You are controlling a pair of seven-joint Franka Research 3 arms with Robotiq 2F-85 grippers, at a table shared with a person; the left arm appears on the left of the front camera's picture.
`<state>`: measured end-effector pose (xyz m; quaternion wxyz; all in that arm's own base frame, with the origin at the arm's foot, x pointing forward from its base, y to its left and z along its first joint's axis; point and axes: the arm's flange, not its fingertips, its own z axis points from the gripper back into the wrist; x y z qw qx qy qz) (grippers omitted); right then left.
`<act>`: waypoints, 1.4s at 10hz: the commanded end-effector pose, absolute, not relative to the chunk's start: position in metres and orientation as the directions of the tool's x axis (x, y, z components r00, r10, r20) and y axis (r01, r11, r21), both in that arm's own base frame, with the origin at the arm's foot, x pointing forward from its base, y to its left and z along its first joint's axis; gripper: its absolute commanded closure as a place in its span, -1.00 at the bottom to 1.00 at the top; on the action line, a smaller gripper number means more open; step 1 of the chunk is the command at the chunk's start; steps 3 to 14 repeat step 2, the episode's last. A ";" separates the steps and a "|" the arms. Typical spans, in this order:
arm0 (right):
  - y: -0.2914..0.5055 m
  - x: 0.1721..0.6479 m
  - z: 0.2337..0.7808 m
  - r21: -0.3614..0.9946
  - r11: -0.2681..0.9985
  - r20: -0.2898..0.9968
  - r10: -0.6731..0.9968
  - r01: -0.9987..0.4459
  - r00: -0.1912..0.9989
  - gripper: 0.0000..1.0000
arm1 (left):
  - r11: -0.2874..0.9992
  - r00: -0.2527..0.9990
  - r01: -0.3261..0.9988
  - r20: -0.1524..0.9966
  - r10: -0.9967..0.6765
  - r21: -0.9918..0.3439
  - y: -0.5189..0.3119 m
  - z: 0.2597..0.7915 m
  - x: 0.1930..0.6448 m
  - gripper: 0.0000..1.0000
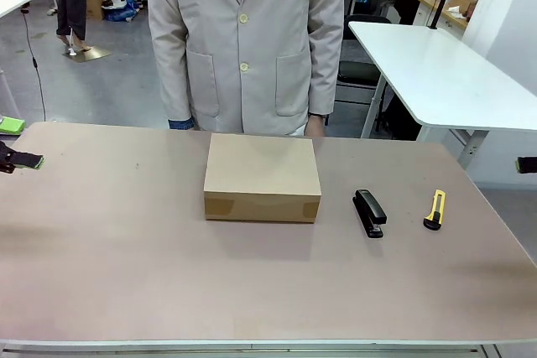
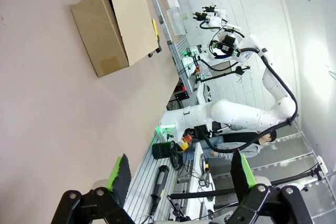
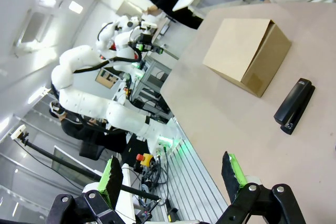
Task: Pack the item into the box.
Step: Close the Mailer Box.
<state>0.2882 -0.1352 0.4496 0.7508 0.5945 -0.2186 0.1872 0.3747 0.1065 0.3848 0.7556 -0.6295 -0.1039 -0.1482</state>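
Brown cardboard box [image 1: 262, 178] is sitting closed, flap lid down, mid-counter [image 1: 126, 274] toward the far edge, just in front of a person in a beige coat [image 1: 243, 39] who is standing at the far side. Black stapler [image 1: 369, 212] is lying to the box's right, apart from it; yellow utility knife [image 1: 434, 209] is lying farther right again. Navy pouch is not lying anywhere on the counter; cannot tell whether it is inside the box. Left gripper [image 2: 178, 174] is hanging off the counter's left edge, fingers [image 2: 119, 174] spread wide, gripping nothing. Right gripper [image 3: 170, 174] is hanging at the right edge, fingers [image 3: 233, 174] likewise wide apart and bare.
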 end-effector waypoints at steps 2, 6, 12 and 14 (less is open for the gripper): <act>-0.135 0.286 0.449 0.808 0.222 0.556 0.016 -0.545 0.831 -1.00 | 0.164 0.927 0.374 0.363 -0.094 -0.913 0.108 0.384 0.371 -1.00; -0.135 0.286 0.449 0.808 0.222 0.556 0.016 -0.545 0.831 -1.00 | 0.164 0.927 0.374 0.363 -0.094 -0.913 0.108 0.384 0.371 -1.00; -0.135 0.286 0.449 0.808 0.222 0.556 0.016 -0.545 0.831 -1.00 | 0.164 0.927 0.374 0.363 -0.094 -0.913 0.108 0.384 0.371 -1.00; -0.135 0.286 0.449 0.808 0.222 0.556 0.016 -0.545 0.831 -1.00 | 0.164 0.927 0.374 0.363 -0.094 -0.913 0.108 0.384 0.371 -1.00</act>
